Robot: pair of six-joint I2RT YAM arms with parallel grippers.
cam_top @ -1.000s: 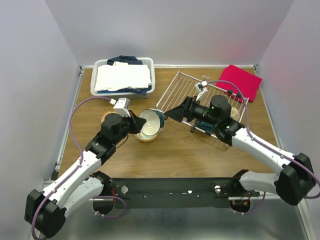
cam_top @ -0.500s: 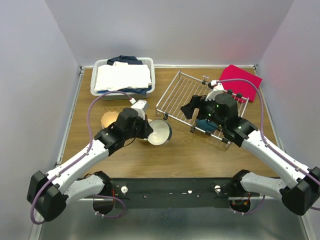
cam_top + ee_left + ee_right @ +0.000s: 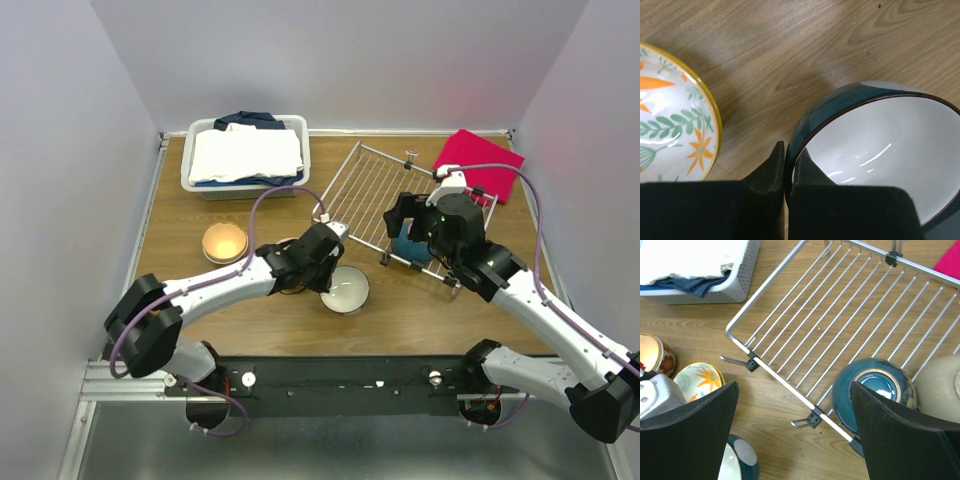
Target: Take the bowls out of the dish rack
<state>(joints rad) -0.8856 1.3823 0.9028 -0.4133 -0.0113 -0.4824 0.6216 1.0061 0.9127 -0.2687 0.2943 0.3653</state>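
My left gripper (image 3: 325, 268) (image 3: 788, 150) is shut on the rim of a teal bowl (image 3: 346, 290) (image 3: 880, 145) with a white inside, one finger inside and one outside. The bowl is upright, at or just above the table in front of the dish rack (image 3: 370, 190) (image 3: 840, 315). A yellow floral bowl (image 3: 670, 115) (image 3: 697, 380) sits to its left, and an orange-inside bowl (image 3: 225, 241) stands further left. My right gripper (image 3: 402, 218) (image 3: 794, 387) is open above the rack's near edge. An upside-down teal bowl (image 3: 872, 390) and a cream bowl (image 3: 940, 385) lie in the rack.
A white bin (image 3: 247, 155) of folded cloth stands at the back left. A red cloth (image 3: 478, 160) lies at the back right behind the rack. The rack's feet and black clips (image 3: 815, 417) stick out over the wood.
My left arm has swung right and carried the teal bowl down in front of the rack, turning it upright. My right gripper has drawn back to the right over the rack.
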